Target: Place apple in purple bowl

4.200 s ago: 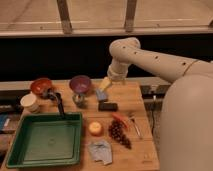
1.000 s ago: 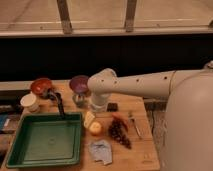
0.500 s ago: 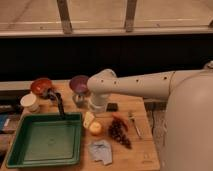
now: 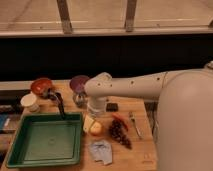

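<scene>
Since four seconds ago your arm (image 4: 135, 86) has swung down from the back of the table, to the right of the purple bowl (image 4: 79, 83), toward the front. Your gripper (image 4: 92, 123) now sits low, right at the apple (image 4: 96, 130).

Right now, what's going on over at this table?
The robot's arm is bent down over the wooden table, with its gripper right at the apple, which sits on the table beside the green tray. The purple bowl stands farther back and the apple is not in it yet. A grape bunch and a red chili pepper lie just right of the apple.
</scene>
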Robot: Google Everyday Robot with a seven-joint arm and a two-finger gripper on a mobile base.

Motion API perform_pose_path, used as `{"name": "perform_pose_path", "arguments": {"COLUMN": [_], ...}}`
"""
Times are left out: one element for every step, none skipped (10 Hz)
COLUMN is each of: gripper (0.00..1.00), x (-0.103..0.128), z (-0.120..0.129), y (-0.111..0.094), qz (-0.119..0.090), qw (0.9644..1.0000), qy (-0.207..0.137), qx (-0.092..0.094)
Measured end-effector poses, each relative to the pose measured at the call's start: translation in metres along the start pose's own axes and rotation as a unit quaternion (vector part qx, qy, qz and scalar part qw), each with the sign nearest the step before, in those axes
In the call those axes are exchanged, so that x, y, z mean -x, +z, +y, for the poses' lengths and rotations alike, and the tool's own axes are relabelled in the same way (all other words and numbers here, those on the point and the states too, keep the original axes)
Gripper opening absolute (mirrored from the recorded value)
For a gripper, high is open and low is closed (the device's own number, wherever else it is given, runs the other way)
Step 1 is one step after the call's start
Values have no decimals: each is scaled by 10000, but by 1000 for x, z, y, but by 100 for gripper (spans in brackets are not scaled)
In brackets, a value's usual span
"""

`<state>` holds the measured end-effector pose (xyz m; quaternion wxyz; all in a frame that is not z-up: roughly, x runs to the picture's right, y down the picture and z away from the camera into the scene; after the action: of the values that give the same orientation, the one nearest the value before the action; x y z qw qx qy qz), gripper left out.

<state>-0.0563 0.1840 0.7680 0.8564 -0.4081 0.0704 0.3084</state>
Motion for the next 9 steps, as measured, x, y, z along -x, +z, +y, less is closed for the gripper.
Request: {"name": "perform_pose_path", "arguments": {"gripper": [80, 80, 80, 80, 80, 80, 80, 80, 80], "x": [-5, -14, -20, -20, -19, -21, -17, -9, -3], "z": [-1, -4, -8, -10, -11, -15, -16, -19, -21], "y": [3, 6, 7, 8, 11, 11, 13, 16, 19], "qz": [19, -6, -50, -137, -318, -418, -547, -635, -683], "qw": [10000, 10000, 9999, 9998, 9994, 9989, 9982, 9975, 9969], "qy": [24, 38, 53, 43, -9, -24, -90, -205, -274], "qx": [-19, -75, -118, -141, -154, -193, -220, -253, -267]}}
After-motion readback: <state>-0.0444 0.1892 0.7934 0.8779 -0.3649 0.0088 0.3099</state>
